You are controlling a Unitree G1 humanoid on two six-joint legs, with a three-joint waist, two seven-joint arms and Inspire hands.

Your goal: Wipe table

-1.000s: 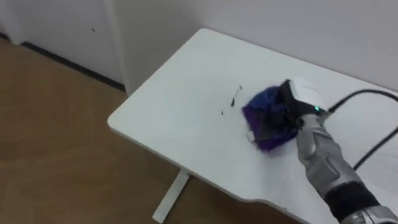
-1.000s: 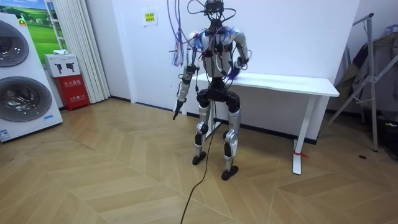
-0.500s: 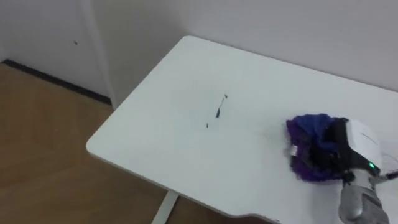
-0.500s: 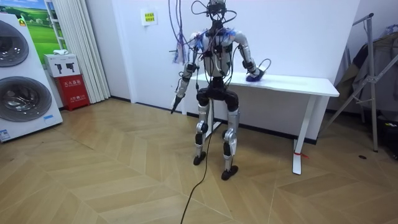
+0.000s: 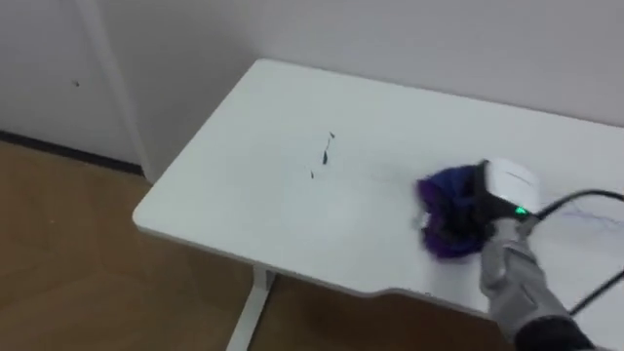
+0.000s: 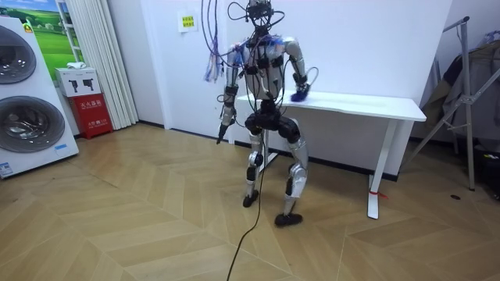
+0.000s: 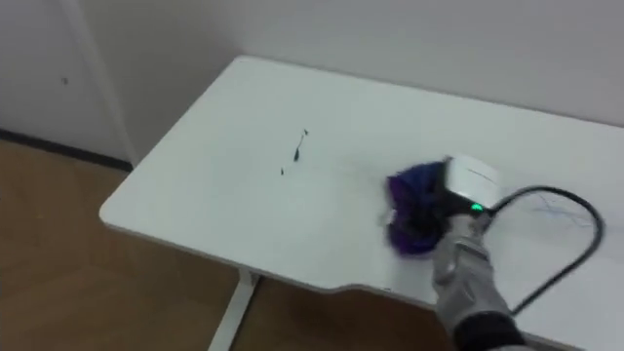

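Wiping is in hand, we judge. Our left robot hand (image 6: 223,129) hangs beside the bench (image 5: 234,185), its state unreadable. Dark marks (image 5: 322,156) lie left of the purple cloth (image 5: 447,210), which rests on the bench under our right robot hand (image 5: 490,200); clamped or just pressing, we cannot tell. Next: sweep left across the marks; nothing intervenes.

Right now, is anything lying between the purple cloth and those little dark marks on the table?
Nothing visible. Only bare white table lies between the purple cloth, at the right hand, and the dark marks to its left.
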